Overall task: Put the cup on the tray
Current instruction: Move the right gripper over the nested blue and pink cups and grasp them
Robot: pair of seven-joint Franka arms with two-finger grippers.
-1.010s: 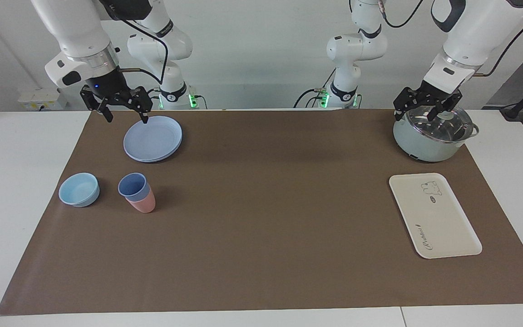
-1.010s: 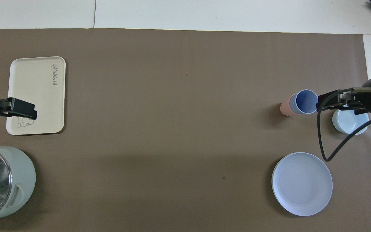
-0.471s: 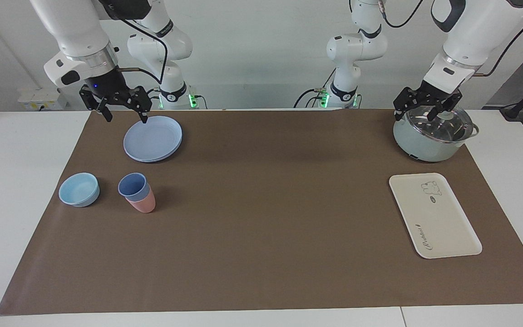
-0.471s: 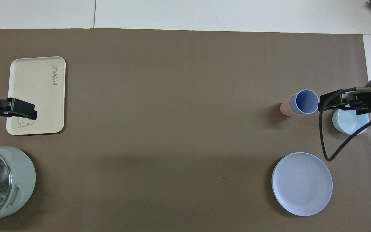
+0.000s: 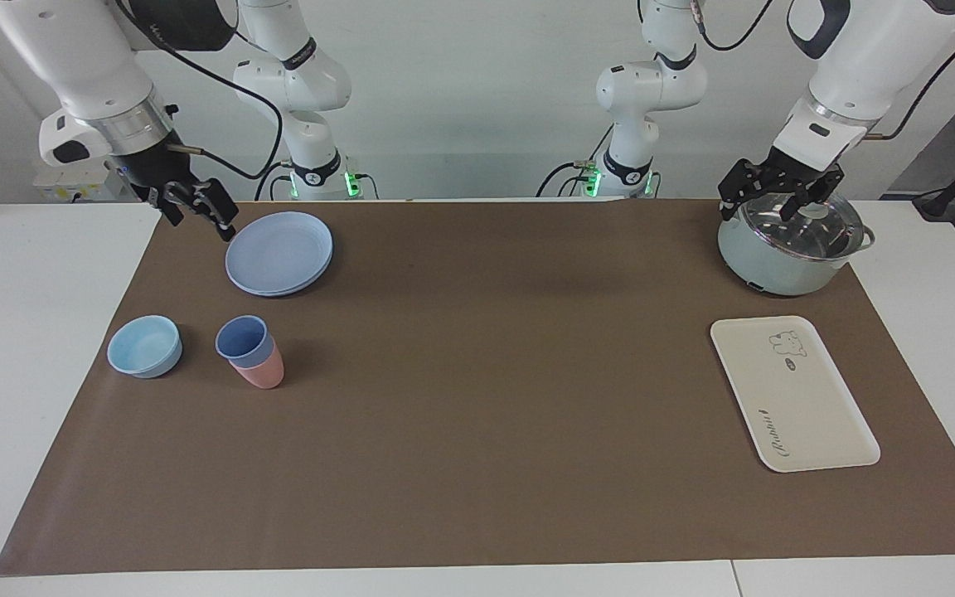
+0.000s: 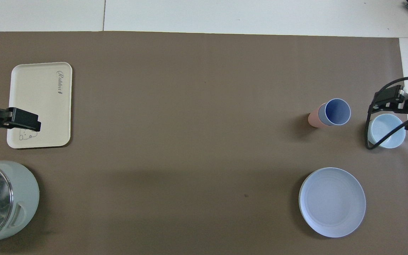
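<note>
The periwinkle-blue cup [image 5: 241,337] stands upright, nested inside a pink cup [image 5: 264,374], on the brown mat toward the right arm's end; it also shows in the overhead view [image 6: 337,111]. The cream tray [image 5: 792,398] with the bear drawing lies flat and bare toward the left arm's end, and shows in the overhead view [image 6: 41,95]. My right gripper [image 5: 197,217] is open and empty, up in the air by the light-blue bowl, well apart from the cup. My left gripper [image 5: 756,207] is open and empty, over the tray.
A stack of round blue plates [image 5: 279,252] lies nearer to the robots than the cups. A light-blue bowl [image 5: 144,346] stands beside the cups. A pale-green pot with a glass lid [image 5: 791,245] stands nearer to the robots than the tray.
My right gripper has swung toward the right arm's end of the table and turned. The left arm, cups and tray have not moved.
</note>
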